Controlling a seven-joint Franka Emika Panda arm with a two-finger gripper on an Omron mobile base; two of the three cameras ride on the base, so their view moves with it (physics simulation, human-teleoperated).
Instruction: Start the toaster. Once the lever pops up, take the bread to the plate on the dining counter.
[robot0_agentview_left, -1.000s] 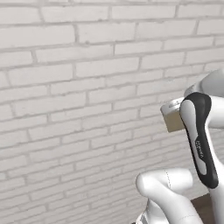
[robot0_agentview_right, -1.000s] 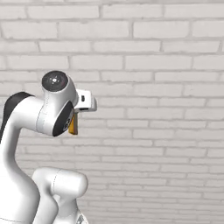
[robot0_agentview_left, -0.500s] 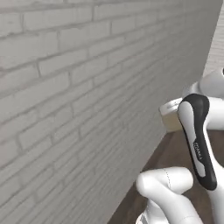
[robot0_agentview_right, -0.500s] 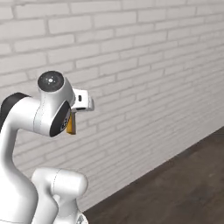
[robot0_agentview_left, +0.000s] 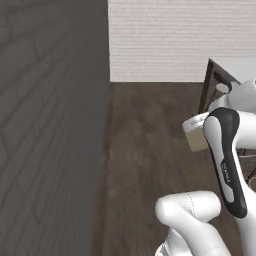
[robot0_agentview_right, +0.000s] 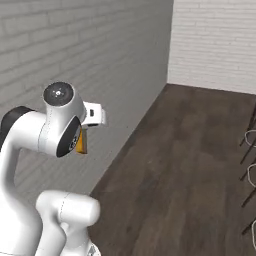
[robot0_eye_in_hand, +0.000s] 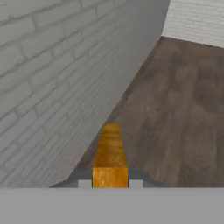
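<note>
The bread (robot0_eye_in_hand: 110, 153) is held edge-on between the narrow fingers of the tool (robot0_eye_in_hand: 110, 183); the dining tabletop (robot0_agentview_left: 235, 67) is seen ahead and right.

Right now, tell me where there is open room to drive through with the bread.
The dark wood floor lies bare between the brick wall and the stools at right. It's wide and only edged by those stools. The hand holds the bread.

place: home kitchen-dining room | evidence: white-topped dining counter (robot0_agentview_left: 235, 67) in far corner – black-framed stools (robot0_agentview_right: 248, 165) beside it | surfaces: dark wood floor (robot0_agentview_right: 190, 165) – painted brick walls (robot0_agentview_left: 175, 35) behind counter
</note>
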